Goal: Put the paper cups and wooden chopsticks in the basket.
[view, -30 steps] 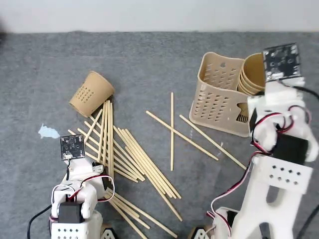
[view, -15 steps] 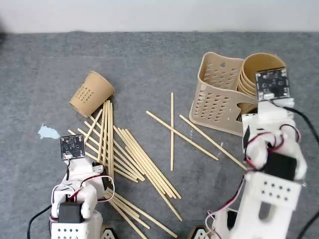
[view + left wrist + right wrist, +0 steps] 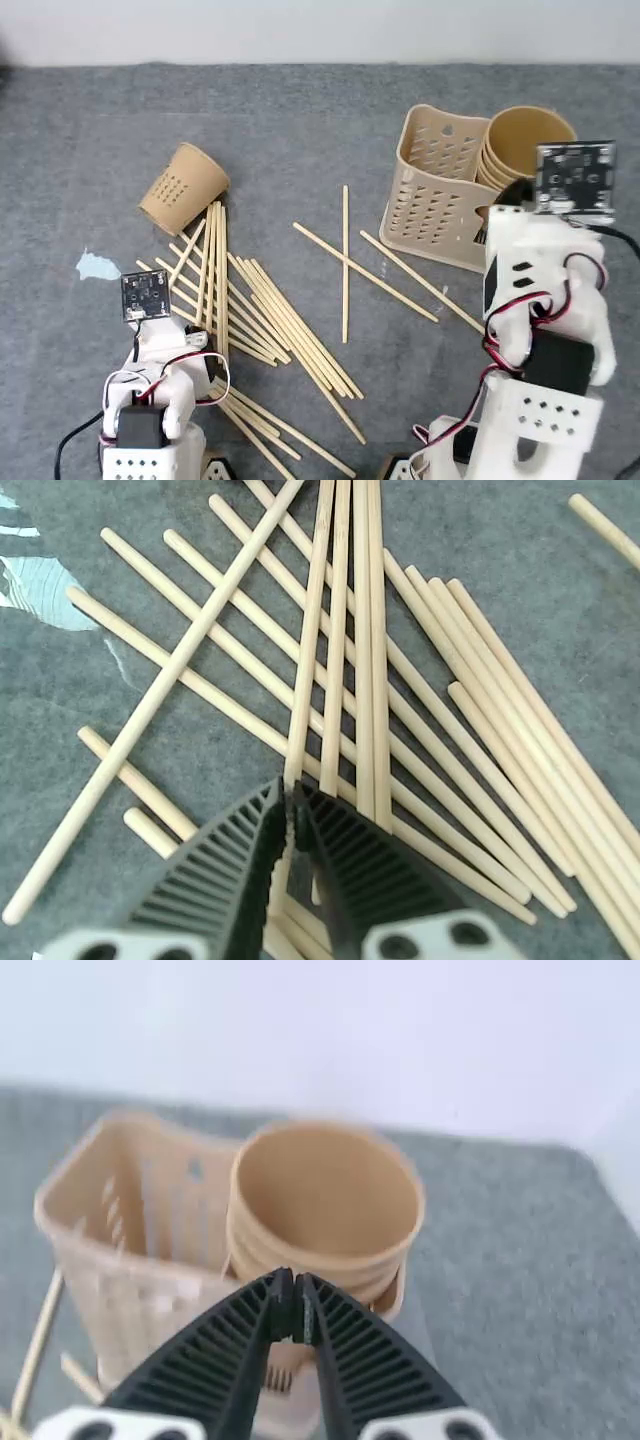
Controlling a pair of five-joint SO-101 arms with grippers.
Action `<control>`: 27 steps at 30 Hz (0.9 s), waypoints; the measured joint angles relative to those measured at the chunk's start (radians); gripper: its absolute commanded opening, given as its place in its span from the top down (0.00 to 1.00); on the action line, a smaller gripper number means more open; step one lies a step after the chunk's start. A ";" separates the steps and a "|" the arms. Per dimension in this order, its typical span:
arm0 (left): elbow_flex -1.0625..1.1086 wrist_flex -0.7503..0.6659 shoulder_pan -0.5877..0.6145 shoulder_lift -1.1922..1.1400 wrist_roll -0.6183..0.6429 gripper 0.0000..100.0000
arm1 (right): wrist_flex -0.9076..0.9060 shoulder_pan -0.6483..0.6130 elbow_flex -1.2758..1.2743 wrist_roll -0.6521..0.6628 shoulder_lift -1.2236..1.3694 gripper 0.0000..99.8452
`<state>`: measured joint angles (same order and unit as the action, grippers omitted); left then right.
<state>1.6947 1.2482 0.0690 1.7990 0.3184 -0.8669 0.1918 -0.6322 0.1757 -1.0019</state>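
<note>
Over the grey table [image 3: 300,110], high view: thin pale wooden chopsticks [image 3: 285,325] lay scattered loose, one tan paper cup [image 3: 183,188] lay on its side beside them, and stacked tan paper cups [image 3: 525,140] stood in the beige perforated plastic basket [image 3: 430,190].

Left wrist view: left claw [image 3: 290,805] was pinched closed and empty, just above the chopsticks. They looked light, stiff and prone to rolling, so best gripped mid-length.

Right wrist view: right claw [image 3: 292,1305] was closed and empty, facing the basket. The lone cup was probably crushable, so best pinched at its rim.

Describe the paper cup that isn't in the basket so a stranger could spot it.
Start at the beige slotted basket on the grey table, then cross the scattered chopsticks to the left. At the pile's far end a paper cup lies tipped over, alone, unlike the stacked cups in the basket.
</note>
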 measured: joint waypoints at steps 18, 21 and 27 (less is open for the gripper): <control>0.000 0.000 0.000 0.000 0.000 0.98 | 0.284 0.044 -0.117 -0.061 0.209 0.99; 0.000 0.000 0.000 0.000 0.000 0.98 | 0.275 0.044 -0.118 -0.061 0.203 0.99; 0.000 0.000 0.000 0.000 0.000 0.98 | 0.236 0.020 -0.086 -0.061 0.150 0.99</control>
<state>1.6947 1.2482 0.0690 1.7990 0.3184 -0.6306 0.2117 -0.7181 0.1143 -0.8516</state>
